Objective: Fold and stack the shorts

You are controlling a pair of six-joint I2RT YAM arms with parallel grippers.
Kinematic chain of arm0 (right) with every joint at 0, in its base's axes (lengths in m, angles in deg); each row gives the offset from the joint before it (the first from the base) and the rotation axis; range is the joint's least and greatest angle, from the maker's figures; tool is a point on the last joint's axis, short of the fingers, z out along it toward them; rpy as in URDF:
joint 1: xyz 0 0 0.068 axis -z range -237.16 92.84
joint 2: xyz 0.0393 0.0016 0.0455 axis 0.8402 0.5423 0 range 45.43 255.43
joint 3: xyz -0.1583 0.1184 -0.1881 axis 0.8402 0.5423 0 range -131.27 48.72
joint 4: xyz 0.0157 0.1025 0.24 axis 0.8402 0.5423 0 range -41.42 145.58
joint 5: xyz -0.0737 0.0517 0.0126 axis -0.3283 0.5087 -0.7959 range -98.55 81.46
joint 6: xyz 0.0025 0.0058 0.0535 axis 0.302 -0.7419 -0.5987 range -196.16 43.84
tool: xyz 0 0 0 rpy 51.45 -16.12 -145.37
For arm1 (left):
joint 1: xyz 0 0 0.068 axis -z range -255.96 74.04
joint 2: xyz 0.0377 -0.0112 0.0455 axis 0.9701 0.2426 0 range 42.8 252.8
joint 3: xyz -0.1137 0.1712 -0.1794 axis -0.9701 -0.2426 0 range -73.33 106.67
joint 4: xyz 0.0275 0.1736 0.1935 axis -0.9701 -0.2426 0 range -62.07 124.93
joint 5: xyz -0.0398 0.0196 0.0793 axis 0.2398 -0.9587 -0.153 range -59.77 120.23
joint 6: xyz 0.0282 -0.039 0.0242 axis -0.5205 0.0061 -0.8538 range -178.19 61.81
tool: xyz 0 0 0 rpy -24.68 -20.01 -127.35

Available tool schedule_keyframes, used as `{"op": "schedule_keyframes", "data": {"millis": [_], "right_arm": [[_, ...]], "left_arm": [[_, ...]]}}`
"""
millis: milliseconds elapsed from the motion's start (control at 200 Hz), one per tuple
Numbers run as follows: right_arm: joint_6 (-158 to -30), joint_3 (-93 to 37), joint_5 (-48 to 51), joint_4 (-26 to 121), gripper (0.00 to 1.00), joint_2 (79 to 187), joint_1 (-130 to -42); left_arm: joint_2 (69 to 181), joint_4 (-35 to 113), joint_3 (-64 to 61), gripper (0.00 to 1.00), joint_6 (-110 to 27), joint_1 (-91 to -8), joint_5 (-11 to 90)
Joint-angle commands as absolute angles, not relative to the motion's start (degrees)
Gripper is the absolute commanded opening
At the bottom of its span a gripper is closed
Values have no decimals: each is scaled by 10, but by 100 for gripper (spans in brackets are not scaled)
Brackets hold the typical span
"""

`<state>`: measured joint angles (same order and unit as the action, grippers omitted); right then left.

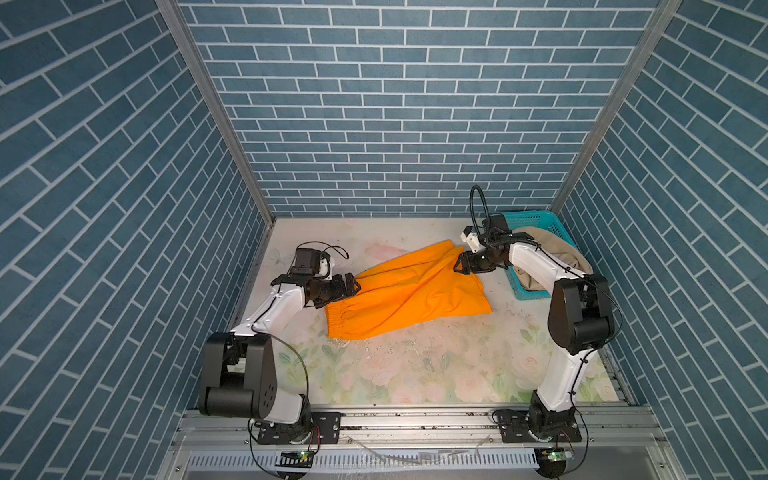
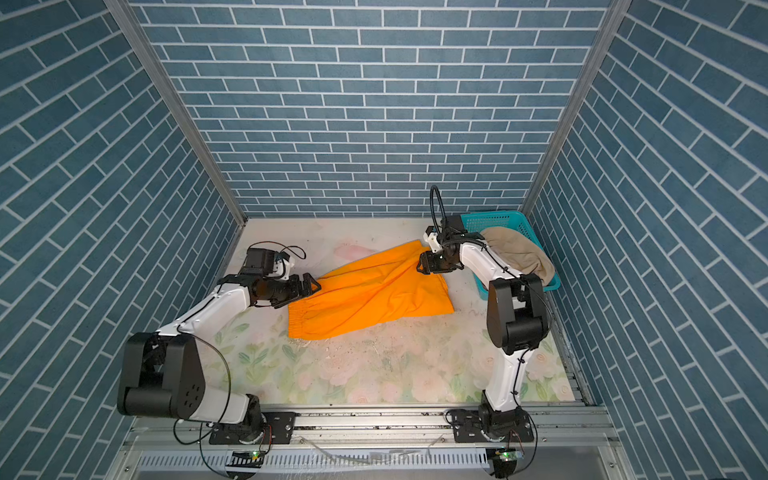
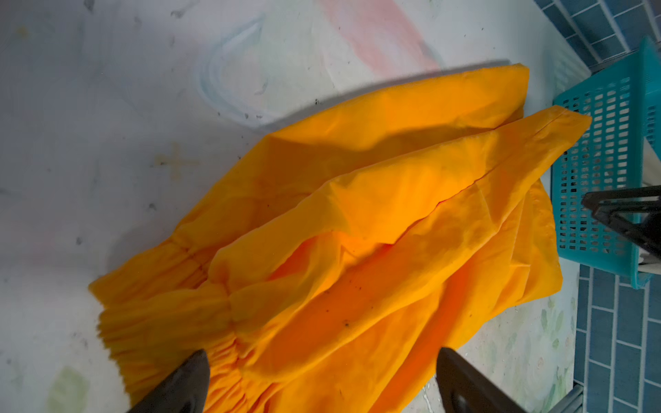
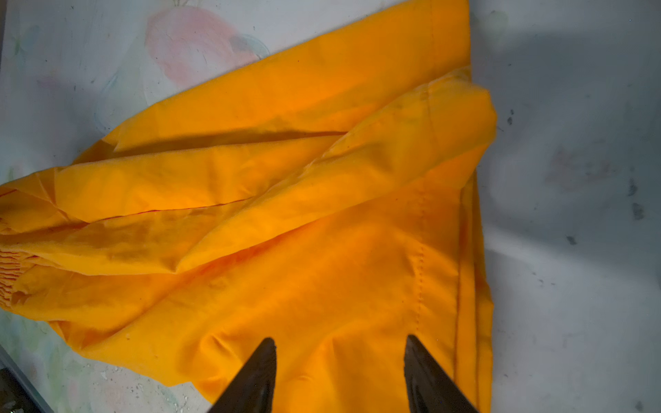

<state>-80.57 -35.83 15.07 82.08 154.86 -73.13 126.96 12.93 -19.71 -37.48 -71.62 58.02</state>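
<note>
Across mid-table the orange shorts are laid waistband left-near, hems right-far — the left gripper is set at the waistband, the right gripper at the hems, both jaws spread, nothing pinched.

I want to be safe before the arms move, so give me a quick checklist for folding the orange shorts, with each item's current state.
1. Left claw open at the orange shorts waistband: ok.
2. Right claw open over their leg end: ok.
3. Orange shorts lying smooth: not ok, a raised ridge runs along them.
4. Orange shorts wholly on the table: ok.
5. Beige shorts out of the teal basket: not ok, they lie in it.
</note>
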Motion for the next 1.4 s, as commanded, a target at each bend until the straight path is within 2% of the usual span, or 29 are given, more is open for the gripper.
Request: {"op": "schedule_keyframes", "data": {"millis": [0,105,340,545,720,905,1085,1295,1395], "right_arm": [[-828,-371,194,756,53,1566,-732],[-830,-406,192,747,43,1598,-732],[-828,-531,186,771,35,1702,-732],[-828,-629,158,798,29,1801,-731],[-826,-665,140,803,29,1829,-728],[-824,-629,156,758,39,1761,-727],[-830,-546,121,756,50,1656,-727],[-859,-367,79,722,53,1544,-727],[-878,-309,98,677,47,1530,-728]], "left_arm": [[1281,191,-195,100,-383,-714,585],[1289,198,-203,100,-389,-714,574],[1286,201,-242,100,-399,-715,527],[1291,219,-267,100,-407,-723,511],[1296,225,-263,100,-412,-727,514],[1293,218,-243,100,-408,-727,529],[1256,192,-227,100,-407,-727,527],[1188,151,-219,100,-400,-706,519],[1171,167,-236,100,-396,-692,520]]}}
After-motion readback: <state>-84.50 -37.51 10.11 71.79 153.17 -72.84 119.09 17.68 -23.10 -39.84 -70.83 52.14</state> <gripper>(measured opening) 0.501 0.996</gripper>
